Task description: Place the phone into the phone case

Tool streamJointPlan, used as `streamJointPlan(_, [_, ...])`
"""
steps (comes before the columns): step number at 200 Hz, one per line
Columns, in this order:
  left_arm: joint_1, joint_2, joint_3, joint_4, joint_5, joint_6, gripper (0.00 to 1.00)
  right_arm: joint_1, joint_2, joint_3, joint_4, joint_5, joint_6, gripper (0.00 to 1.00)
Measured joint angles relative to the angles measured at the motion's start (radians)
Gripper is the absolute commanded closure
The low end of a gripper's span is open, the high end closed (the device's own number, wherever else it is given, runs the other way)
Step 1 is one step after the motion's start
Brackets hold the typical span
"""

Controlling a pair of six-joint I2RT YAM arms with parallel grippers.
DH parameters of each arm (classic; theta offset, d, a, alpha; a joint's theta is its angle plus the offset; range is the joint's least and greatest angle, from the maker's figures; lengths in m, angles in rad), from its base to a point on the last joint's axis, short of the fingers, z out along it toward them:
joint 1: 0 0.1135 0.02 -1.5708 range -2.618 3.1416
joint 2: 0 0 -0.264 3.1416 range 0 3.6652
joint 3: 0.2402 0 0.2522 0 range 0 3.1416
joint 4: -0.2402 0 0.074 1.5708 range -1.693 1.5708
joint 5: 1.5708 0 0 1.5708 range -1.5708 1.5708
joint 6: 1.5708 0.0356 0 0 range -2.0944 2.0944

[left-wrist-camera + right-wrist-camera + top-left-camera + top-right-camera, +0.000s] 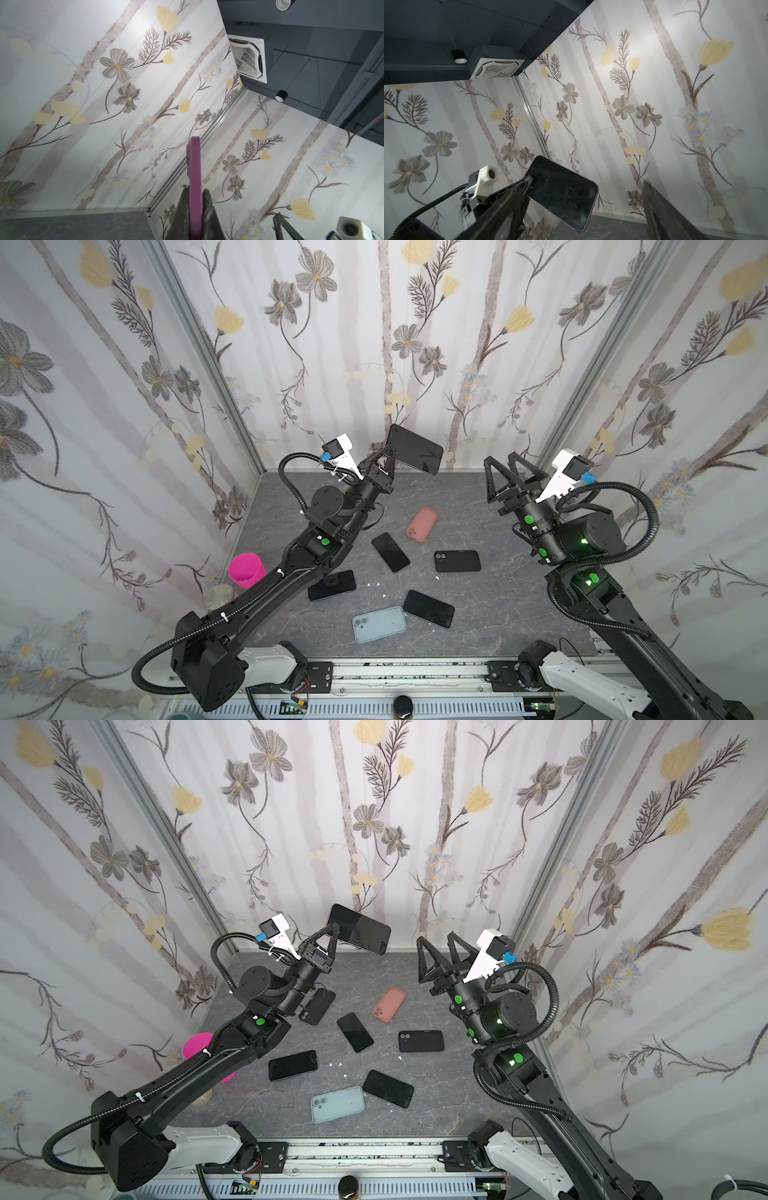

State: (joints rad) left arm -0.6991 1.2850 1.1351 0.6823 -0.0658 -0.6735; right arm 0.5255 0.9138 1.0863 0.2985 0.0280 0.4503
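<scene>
Nearest the lens runs the metal rail [415, 672] that carries both arm bases, and just beyond it, on the grey tabletop [490, 626], lies a light blue case [379, 624] with its camera cutout toward the left. A black phone [428, 608] lies touching or almost touching its right corner. Farther back sit a second dark phone [390, 551], a black case [457, 561] and a salmon case [422, 524]. A third dark phone [332, 585] lies partly under the left arm. A pink cup [246, 570] stands at the left edge.

The left hand [390, 450] is raised well above the back of the tabletop, clenched on one end of the phone [415, 450] – dark screen toward the top views, tilted, in front of the flowered wall. In the left wrist view its edge shows purple [195, 166] between the two fingers [208, 199].

The right hand [503, 460] hangs at about the same height, to the right of the phone and apart from it – its jaws spread wide, grasping nothing.
</scene>
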Motion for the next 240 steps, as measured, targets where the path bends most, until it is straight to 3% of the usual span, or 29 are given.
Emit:
streamJointPlan(44, [-0.06, -0.001, -0.021, 0.119, -0.048, 0.042, 1.0, -0.246, 0.145, -0.016, 0.04, -0.335, 0.305, 0.29])
streamJointPlan(93, [-0.092, -0.005, -0.044, 0.183, -0.092, 0.046, 1.0, -0.267, 0.172, -0.079, 0.184, -0.521, 0.512, 0.33])
streamJointPlan(176, [-0.118, 0.078, -0.02, 0.279, -0.036, -0.036, 1.0, -0.224, 0.23, -0.047, 0.307, -0.695, 0.564, 0.39])
streamJointPlan(210, [-0.122, 0.103, -0.027, 0.34, 0.001, -0.068, 1.0, -0.183, 0.263, -0.04, 0.385, -0.773, 0.572, 0.63])
streamJointPlan(240, [-0.123, 0.106, -0.034, 0.37, 0.018, -0.09, 1.0, -0.173, 0.257, -0.062, 0.453, -0.782, 0.596, 0.64])
